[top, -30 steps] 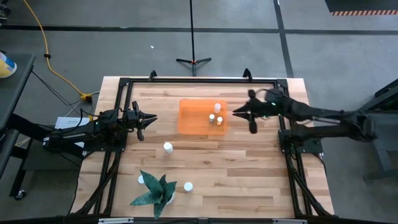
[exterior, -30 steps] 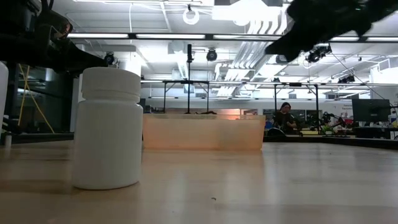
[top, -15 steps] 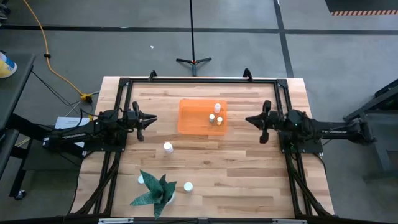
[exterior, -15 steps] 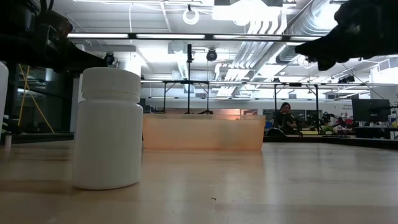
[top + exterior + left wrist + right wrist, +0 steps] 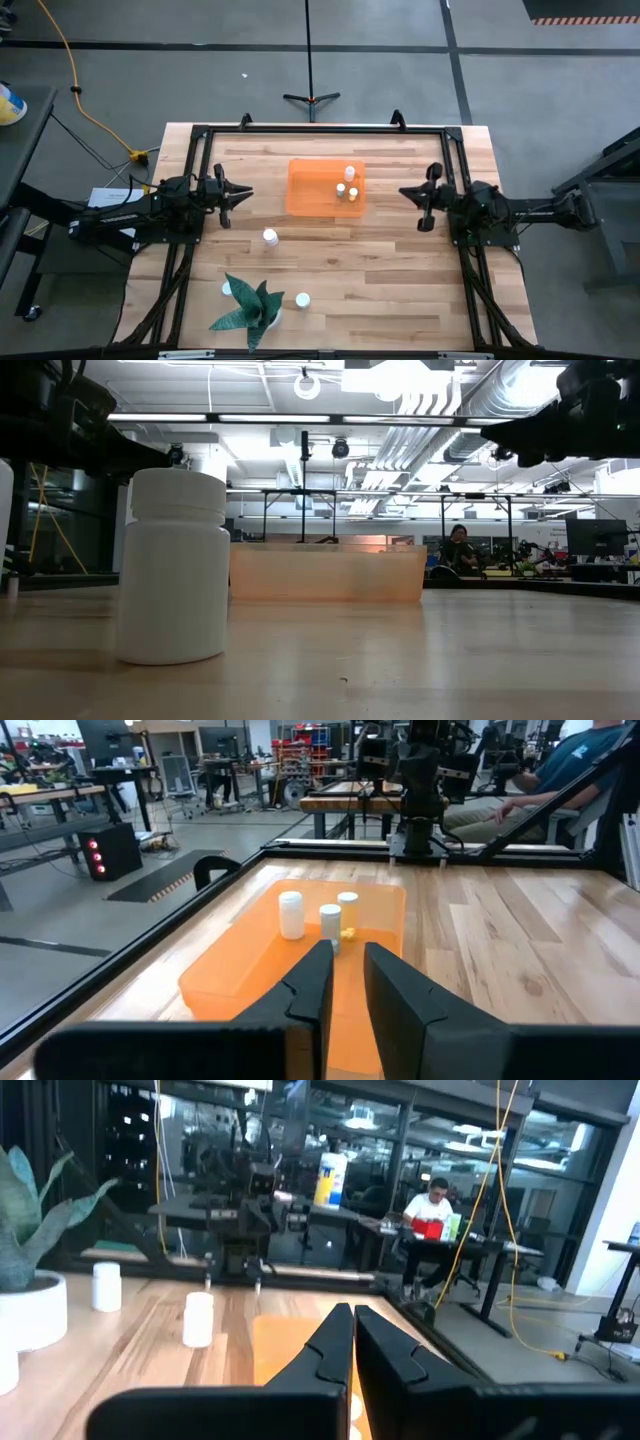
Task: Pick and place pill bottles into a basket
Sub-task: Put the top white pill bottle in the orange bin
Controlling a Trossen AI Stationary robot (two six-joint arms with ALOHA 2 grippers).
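Observation:
The orange basket (image 5: 318, 190) lies on the table's far middle, with three pill bottles (image 5: 349, 174) standing in its right end; they also show in the left wrist view (image 5: 291, 914). Three more bottles stand on the wood: one (image 5: 270, 237) near the middle, and two beside the plant, the right one of which looms large in the low view (image 5: 172, 565). My left gripper (image 5: 248, 192) is slightly open and empty, left of the basket. My right gripper (image 5: 402, 192) is shut and empty, right of the basket.
A white pot with a green spiky plant (image 5: 248, 310) stands at the near left. A black frame (image 5: 320, 128) runs around the table's edges. Bare wood lies between the basket and the right gripper and over the near right.
My right gripper has drawn back from beside the basket's right end toward the table's right edge, its arm folding in. The bottles and the basket have stayed where they were.

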